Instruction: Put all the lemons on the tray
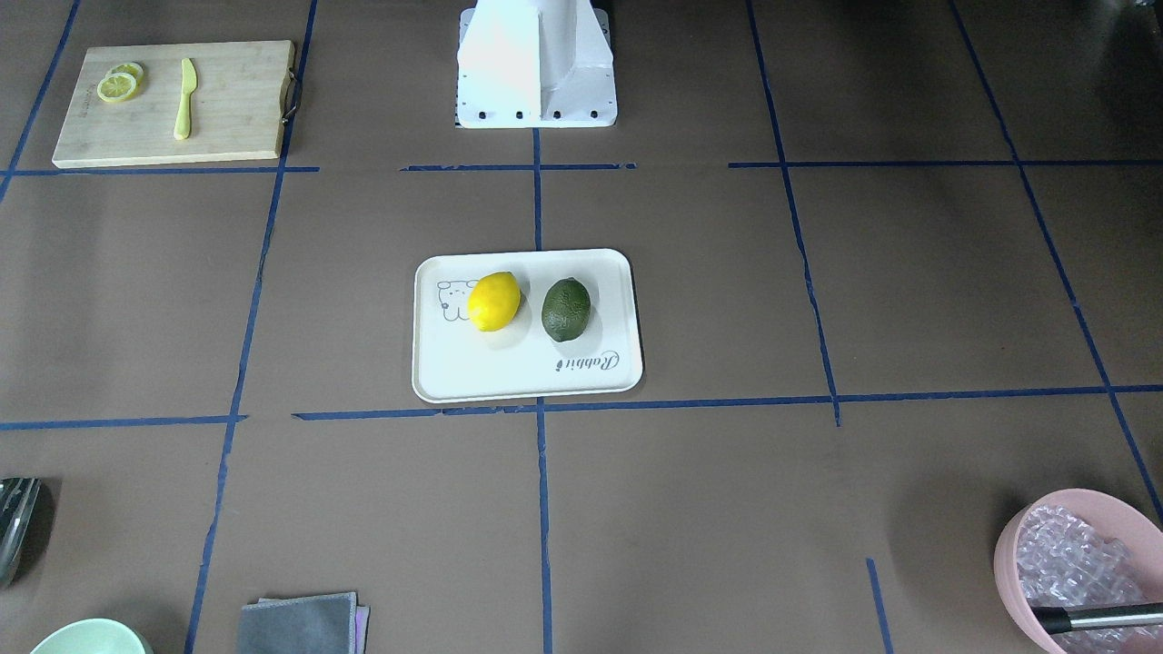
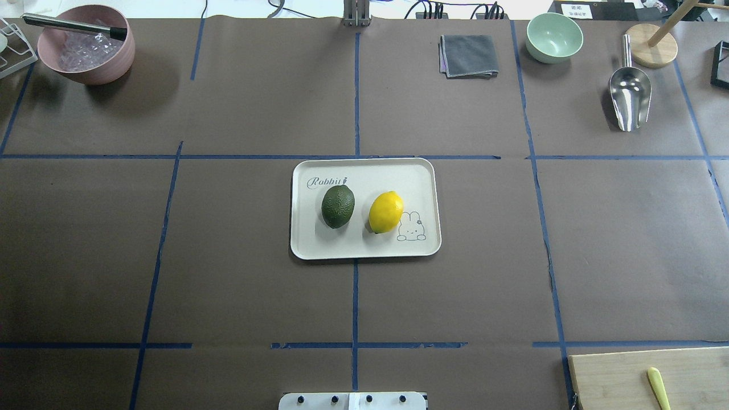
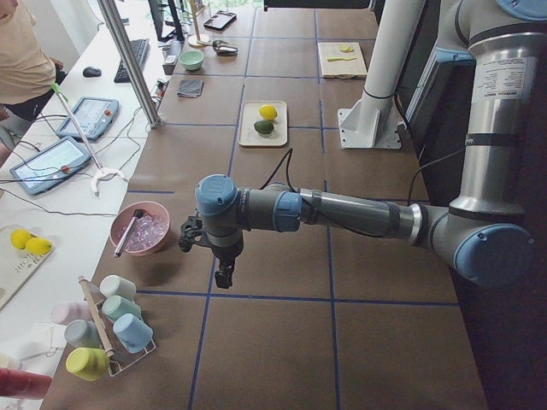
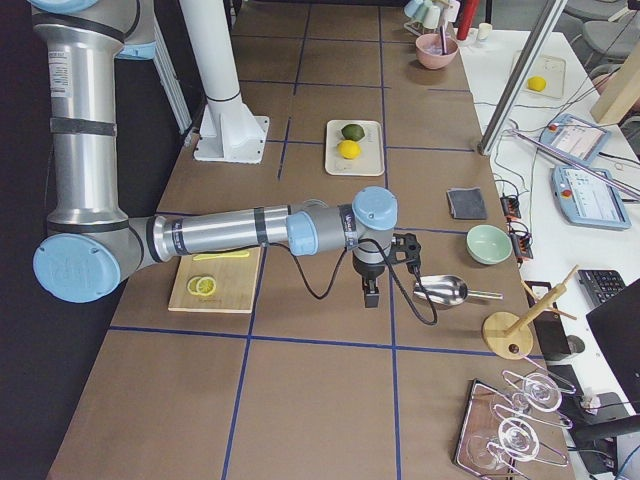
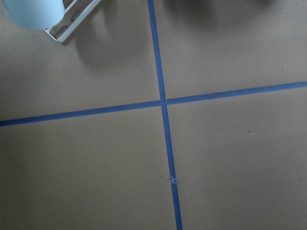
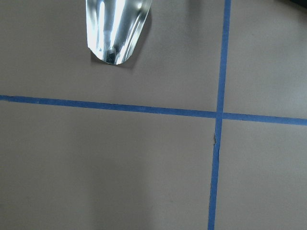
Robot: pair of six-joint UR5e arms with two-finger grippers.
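Observation:
The cream tray [image 2: 364, 245] lies at the table's middle; it also shows in the front view [image 1: 509, 372]. The yellow lemon [image 2: 385, 211] and the dark green avocado [image 2: 338, 206] both rest on it, side by side and apart. They also show in the front view as the yellow lemon [image 1: 494, 301] and the green avocado [image 1: 566, 309]. My left gripper [image 3: 224, 278] shows only in the left side view, above bare table near the pink bowl; I cannot tell whether it is open or shut. My right gripper [image 4: 371, 293] shows only in the right side view, near the scoop; I cannot tell its state either.
A bamboo cutting board [image 1: 173, 104] holds lemon slices [image 1: 118, 86] and a yellow knife [image 1: 185, 98]. A pink bowl [image 2: 85, 48], grey cloth [image 2: 468, 55], green bowl [image 2: 554, 37] and metal scoop [image 2: 629, 94] line the far edge. A cup rack [image 3: 111, 325] stands at the left end.

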